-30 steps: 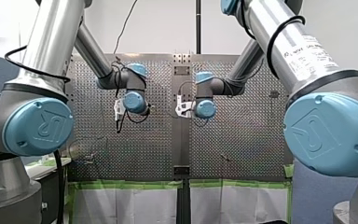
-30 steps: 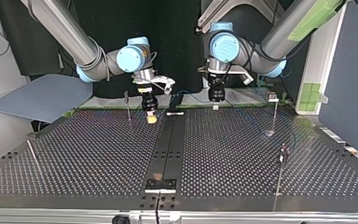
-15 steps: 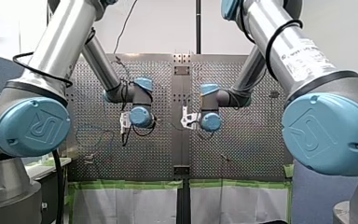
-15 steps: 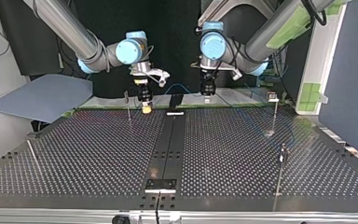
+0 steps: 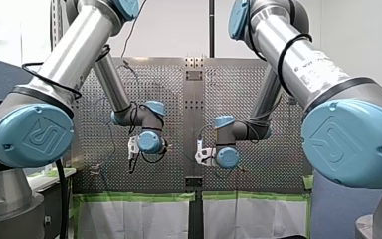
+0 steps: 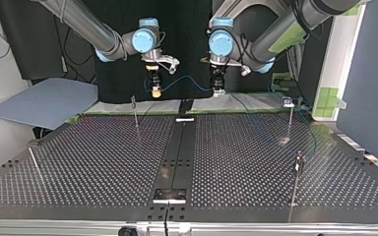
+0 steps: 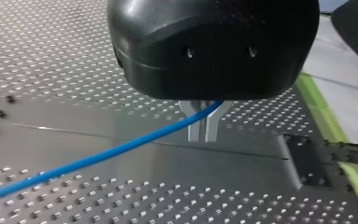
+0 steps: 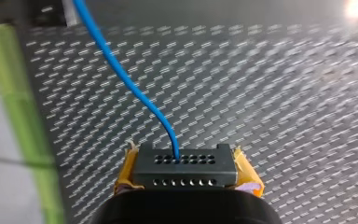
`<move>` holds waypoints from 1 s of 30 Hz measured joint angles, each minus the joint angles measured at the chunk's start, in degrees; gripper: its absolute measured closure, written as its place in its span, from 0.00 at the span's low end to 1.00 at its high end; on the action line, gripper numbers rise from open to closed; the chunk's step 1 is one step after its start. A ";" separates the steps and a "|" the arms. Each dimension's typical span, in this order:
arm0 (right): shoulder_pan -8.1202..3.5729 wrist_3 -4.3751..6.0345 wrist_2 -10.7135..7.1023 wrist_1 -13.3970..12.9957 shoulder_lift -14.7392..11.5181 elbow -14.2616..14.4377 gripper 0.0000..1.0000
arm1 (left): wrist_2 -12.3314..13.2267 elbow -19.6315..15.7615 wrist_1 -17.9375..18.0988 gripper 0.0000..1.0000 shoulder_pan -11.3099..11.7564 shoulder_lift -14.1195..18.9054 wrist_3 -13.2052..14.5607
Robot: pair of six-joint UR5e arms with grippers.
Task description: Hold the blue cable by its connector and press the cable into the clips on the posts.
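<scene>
- My right tool (image 8: 186, 173) is clamping the black connector (image 8: 184, 164) between its yellow pads (image 8: 127, 171). The blue cable (image 8: 121, 77) is coming out of the connector's upper row of holes.
- My left tool (image 7: 205, 127) is holding its metal fingers (image 7: 195, 126) pinched nearly together. It's looking like the cable is caught between them higher up, though the tool's housing is covering that bit.
- In the top view both tools are hanging in the air beyond the far end of the black middle strip (image 6: 179, 147) of the table (image 6: 103, 162). The right tool is sitting to the strip's left and the left tool to its right.
- The cable is arching upward between the two tools, above the strip's far end. The rest is trailing down over the table on the strip's right.
- The thin posts (image 6: 135, 112) are standing upright, two left of the strip and two right of it.
</scene>
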 joint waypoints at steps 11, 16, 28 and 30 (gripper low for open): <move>-1.35 3.66 0.44 -5.21 5.16 5.21 1.00 | 0.19 -0.15 3.94 1.00 -0.95 -4.83 -0.14; -2.71 4.35 -0.25 -7.85 6.17 7.84 1.00 | 0.18 -0.02 5.84 1.00 -1.70 -7.25 0.47; -7.62 2.98 -4.50 -13.23 6.31 13.29 1.00 | -0.07 2.95 7.27 1.00 -3.79 -12.81 0.47; -8.47 2.86 -5.34 -13.74 6.32 14.14 1.00 | -0.39 3.87 6.71 1.00 -4.45 -13.73 0.41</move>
